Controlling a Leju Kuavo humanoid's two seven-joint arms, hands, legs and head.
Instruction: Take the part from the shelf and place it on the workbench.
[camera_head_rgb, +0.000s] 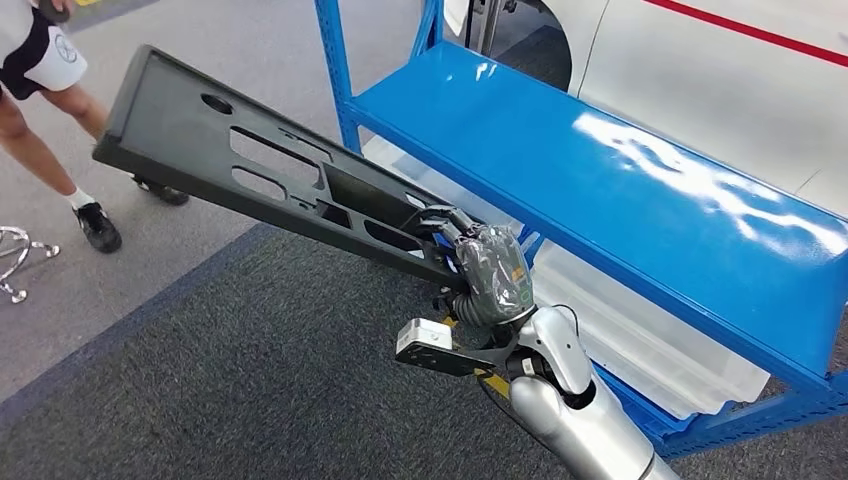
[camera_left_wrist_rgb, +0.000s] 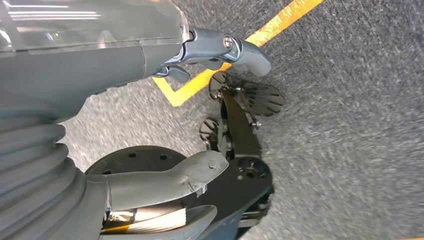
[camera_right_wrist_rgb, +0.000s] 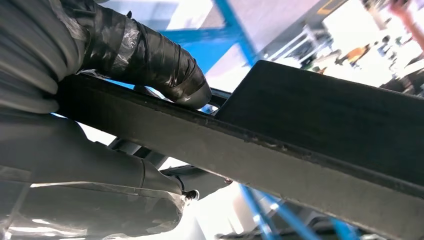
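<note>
Right hand (camera_head_rgb: 480, 262) grips one end of the long black part (camera_head_rgb: 260, 165), whose length runs up and away from it, clear of the blue shelf (camera_head_rgb: 640, 170) beside. Left hand (camera_left_wrist_rgb: 150, 185) hangs unclenched over carpet, holding nothing.

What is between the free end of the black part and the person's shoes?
In the head view, bare grey floor lies between the black part, held by the right hand, and the person's shoes.
</note>
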